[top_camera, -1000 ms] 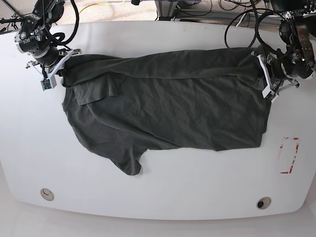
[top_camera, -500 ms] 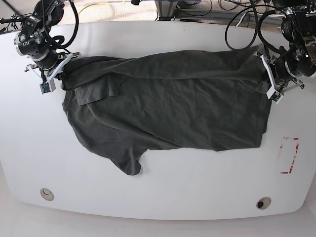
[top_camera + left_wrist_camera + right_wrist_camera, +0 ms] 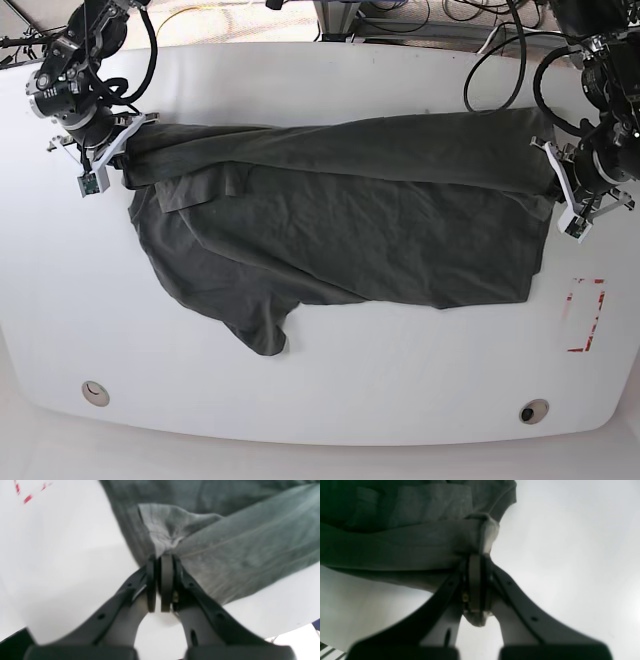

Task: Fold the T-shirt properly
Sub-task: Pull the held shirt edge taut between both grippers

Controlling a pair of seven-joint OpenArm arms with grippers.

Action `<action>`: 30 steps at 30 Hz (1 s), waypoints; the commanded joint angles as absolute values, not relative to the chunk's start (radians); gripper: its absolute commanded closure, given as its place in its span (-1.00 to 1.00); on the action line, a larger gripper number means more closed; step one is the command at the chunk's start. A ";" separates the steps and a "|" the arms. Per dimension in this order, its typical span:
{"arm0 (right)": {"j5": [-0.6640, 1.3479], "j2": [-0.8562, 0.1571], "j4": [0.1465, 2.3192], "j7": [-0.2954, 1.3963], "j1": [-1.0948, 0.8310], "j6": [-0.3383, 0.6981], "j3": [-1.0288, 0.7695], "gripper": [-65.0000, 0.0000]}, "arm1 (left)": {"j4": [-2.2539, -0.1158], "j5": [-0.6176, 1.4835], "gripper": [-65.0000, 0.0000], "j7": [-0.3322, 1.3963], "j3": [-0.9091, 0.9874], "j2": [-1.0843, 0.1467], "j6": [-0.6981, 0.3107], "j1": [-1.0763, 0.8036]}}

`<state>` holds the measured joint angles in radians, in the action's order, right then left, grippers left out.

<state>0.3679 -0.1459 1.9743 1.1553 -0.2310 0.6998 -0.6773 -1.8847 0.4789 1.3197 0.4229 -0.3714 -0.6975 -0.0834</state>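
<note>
While the right gripper (image 3: 118,150), at the table's (image 3: 330,400) far left, pinches a bunched shirt (image 3: 340,220) corner, its thin bite could slip. Across the table, the left gripper (image 3: 553,178) pinches the far-right edge; uneven pulling might skew the fold.

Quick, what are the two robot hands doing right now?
Left gripper: shut, pinching the T-shirt edge.
Right gripper: shut, pinching the T-shirt's other end.
</note>
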 commanded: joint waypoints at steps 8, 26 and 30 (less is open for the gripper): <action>0.369 -0.160 1.989 1.136 -0.205 0.698 -0.723 1.00 | -1.767 0.486 0.96 1.305 0.414 -0.400 -0.698 0.016; 0.360 -0.160 1.986 1.135 -0.193 0.698 -0.725 1.00 | -1.566 0.486 0.95 1.297 0.329 -0.427 -0.698 0.176; 0.360 -0.160 1.985 1.135 -0.193 0.698 -0.725 1.00 | -1.534 0.486 0.95 1.297 0.318 -0.437 -0.698 0.205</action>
